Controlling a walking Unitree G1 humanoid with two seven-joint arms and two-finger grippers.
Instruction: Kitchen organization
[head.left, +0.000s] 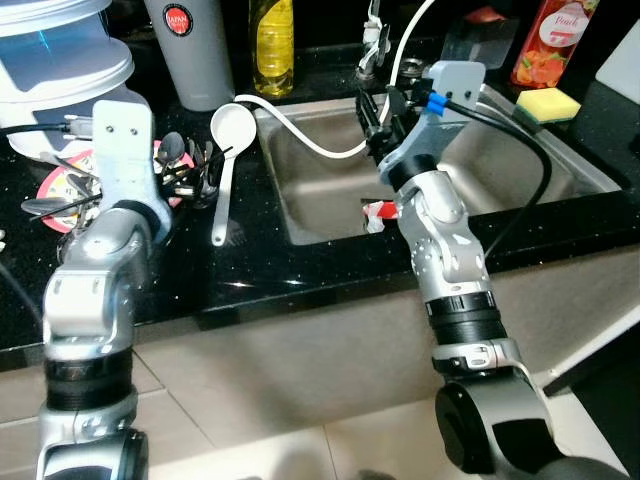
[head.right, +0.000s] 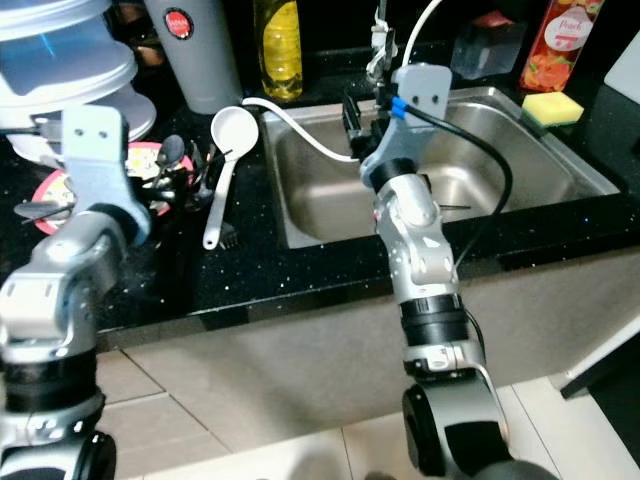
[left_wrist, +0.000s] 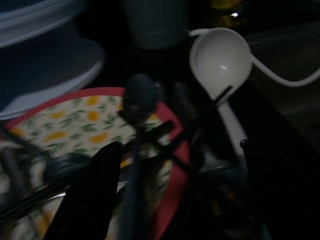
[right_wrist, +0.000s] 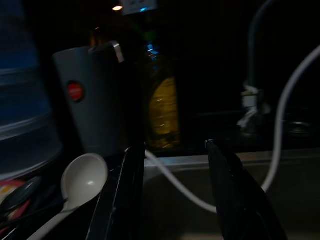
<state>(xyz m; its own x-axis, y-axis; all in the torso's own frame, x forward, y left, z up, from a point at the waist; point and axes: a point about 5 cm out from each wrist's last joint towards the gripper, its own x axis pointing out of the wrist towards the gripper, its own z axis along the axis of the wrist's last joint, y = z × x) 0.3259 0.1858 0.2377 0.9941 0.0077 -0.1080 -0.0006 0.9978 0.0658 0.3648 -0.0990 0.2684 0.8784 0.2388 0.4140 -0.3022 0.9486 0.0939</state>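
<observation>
From the head cameras: the left hand (head.left: 185, 160) hangs over a heap of dark utensils (head.left: 190, 172) lying largely on a red-rimmed plate (head.left: 62, 190), some spilling over its right edge. A white ladle (head.left: 226, 160) lies just right of the heap, its bowl toward the grey flask (head.left: 190, 50) and its handle running back toward the surface's front edge, so its long axis runs roughly along the left arm's line of reach. The right hand (head.right: 362, 115) is raised over the steel sink (head.right: 520, 150), near a white hose (head.right: 300, 130), and well apart from the utensils; the left arm looks the nearer one for the cutlery.

Left wrist camera: the left hand's fingers (left_wrist: 92, 195) stand wide apart and empty, straddling a dark spoon (left_wrist: 137, 107) that rests across the plate's edge, the ladle just beyond.

Right wrist camera: the right hand's fingers (right_wrist: 125, 200) are spread with nothing between them, pointing toward the flask and a yellow bottle (right_wrist: 162, 110).
</observation>
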